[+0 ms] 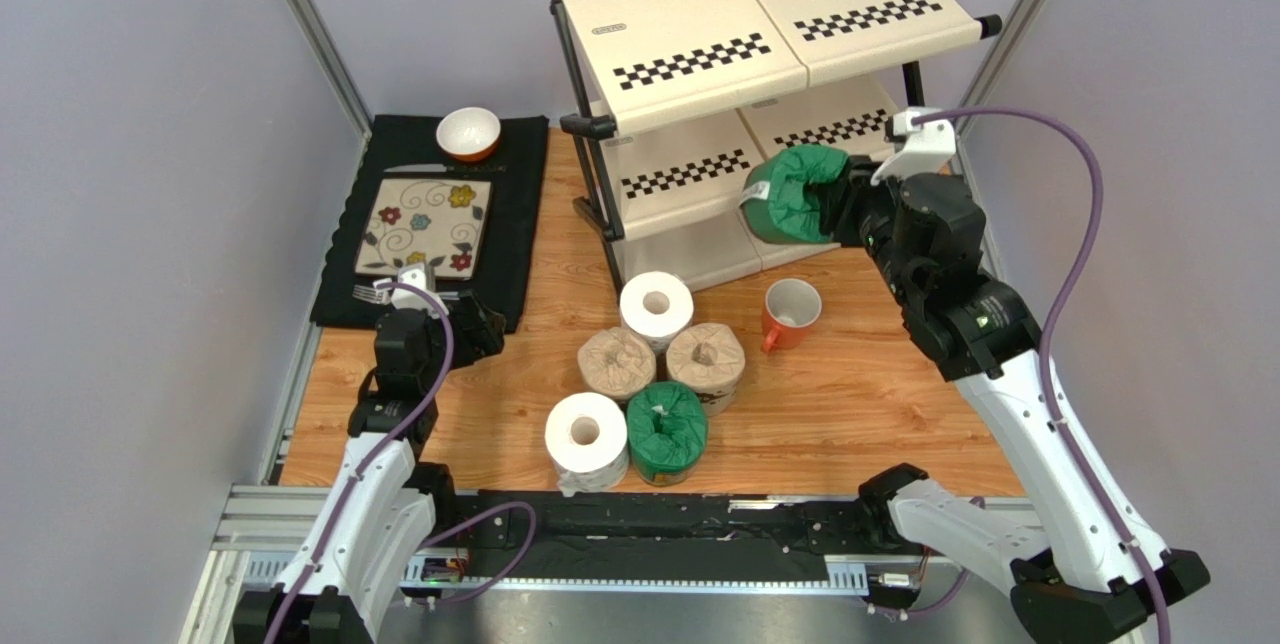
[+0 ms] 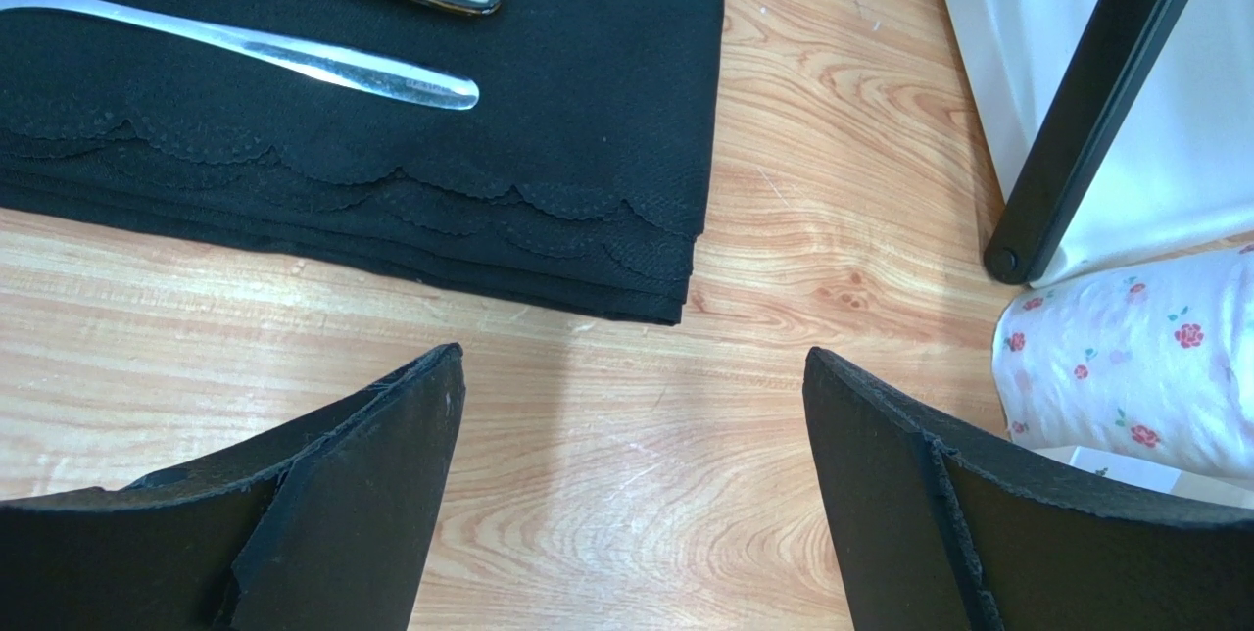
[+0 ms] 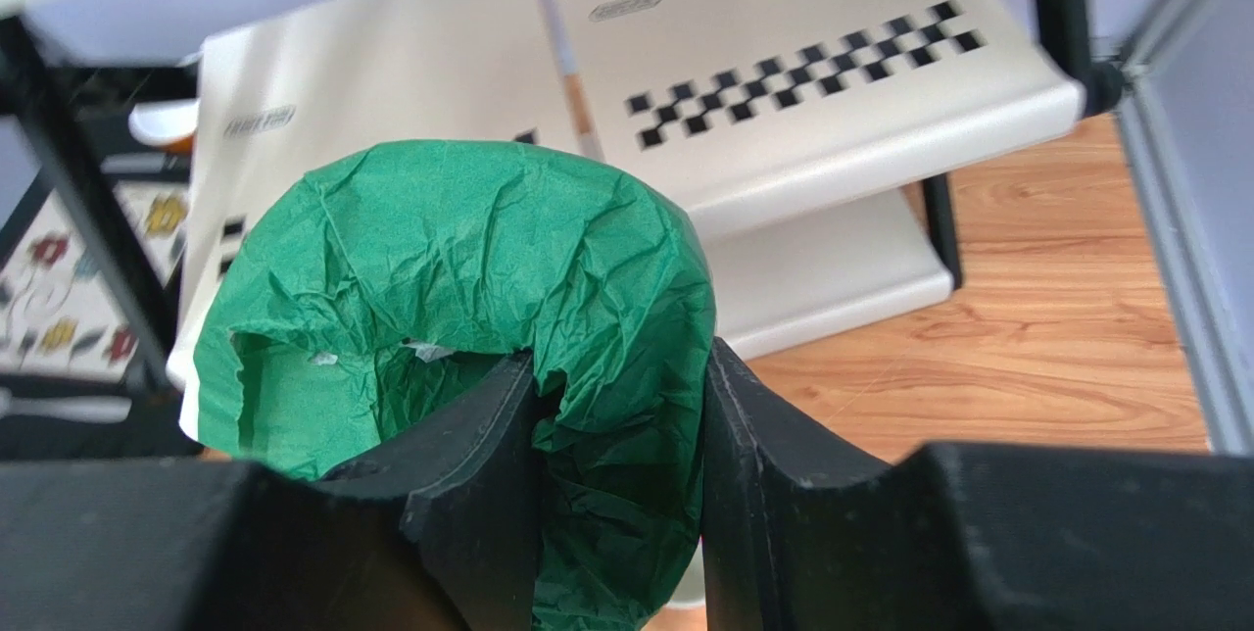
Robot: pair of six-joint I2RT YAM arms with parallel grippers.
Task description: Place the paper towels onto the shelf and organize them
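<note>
At the left of the top view a black placemat [image 1: 519, 224] carries a floral plate [image 1: 425, 224], with an orange bowl [image 1: 469, 134] at its upper edge. Just below the mat's lower right corner hangs the left gripper [image 1: 469, 326], jaws wide with nothing between them. Its wrist view shows bare wooden table [image 2: 618, 484] under the gap.

In the middle of the frame five paper towels stand in a tight cluster with their cores up. They are a white roll [image 1: 657, 307] uppermost, two brown kraft rolls [image 1: 616, 362] [image 1: 706, 358] below it, then a second white roll [image 1: 586, 439] and a green roll [image 1: 667, 430] lowest. An orange mug [image 1: 790, 311] stands just right of the cluster.

The shelf [image 1: 751, 37] fills the upper centre. At its right half the right gripper [image 1: 845, 209] carries the other green roll, the held green roll [image 1: 793, 194]. Its jaws are drawn narrow, pinching the roll's wall, one finger [image 3: 479, 470] in the hollow core and the other outside.

This roll hangs at the front edge of the middle tier [image 3: 824, 87], its core axis running roughly along the fingers and tilted from upright. The tier lies ahead of the claw, up and to the right in the wrist view. The placement likely turns on pushing forward over that panel and righting the roll. The right arm is plainly the nearer one.
</note>
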